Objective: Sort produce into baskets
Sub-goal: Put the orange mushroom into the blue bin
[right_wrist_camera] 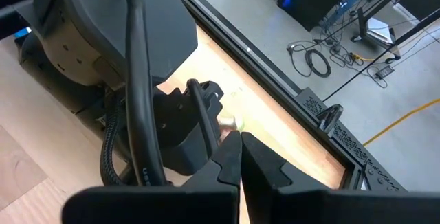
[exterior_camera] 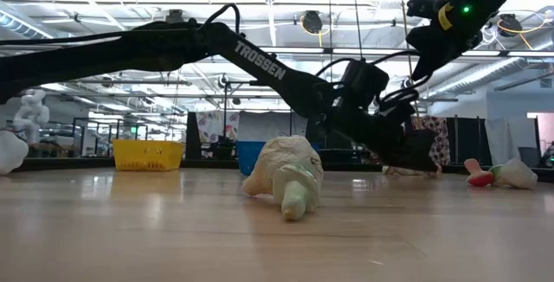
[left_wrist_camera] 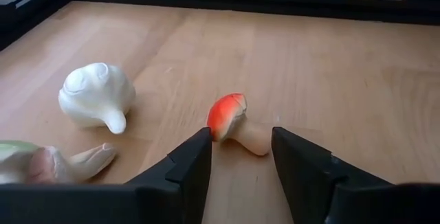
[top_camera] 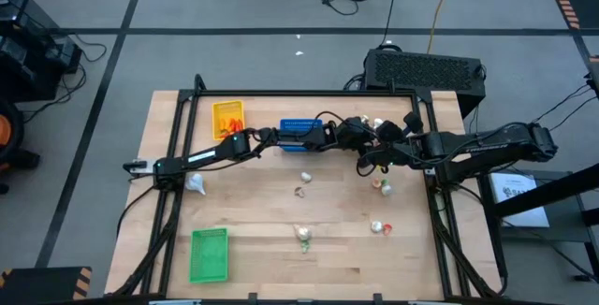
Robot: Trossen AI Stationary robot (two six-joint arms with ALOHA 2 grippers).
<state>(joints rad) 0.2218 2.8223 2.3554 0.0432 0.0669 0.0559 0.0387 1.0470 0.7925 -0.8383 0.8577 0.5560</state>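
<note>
We see the left end effector [left_wrist_camera: 240,159] low over the wooden surface [top_camera: 253,221], near its far edge in the upper middle of the high view. Its two dark fingers [left_wrist_camera: 189,165] stand partly apart on either side of a small red-capped mushroom piece [left_wrist_camera: 234,122]. The mushroom lies on its side on the wood with its pale stem pointing between the fingers; we cannot tell whether they touch it. In the left wrist view, a white garlic bulb [left_wrist_camera: 95,95] rests near the mushroom on the left of the frame, and another pale piece [left_wrist_camera: 55,163] lies in the lower left corner.

The right end effector [right_wrist_camera: 239,157] hangs over the same far part of the surface, just beside the left arm's wrist, with its fingers pressed together and nothing between them.

In the high view the yellow basket [top_camera: 228,116] sits in the upper left of the surface with orange pieces inside it. The blue basket [top_camera: 299,132] stands just right of it at the upper middle, and the green basket [top_camera: 209,254] lies at the lower left. Loose pieces are scattered across the middle and right of the wood, one a pale bulb [exterior_camera: 286,176] close to the low camera.
</note>
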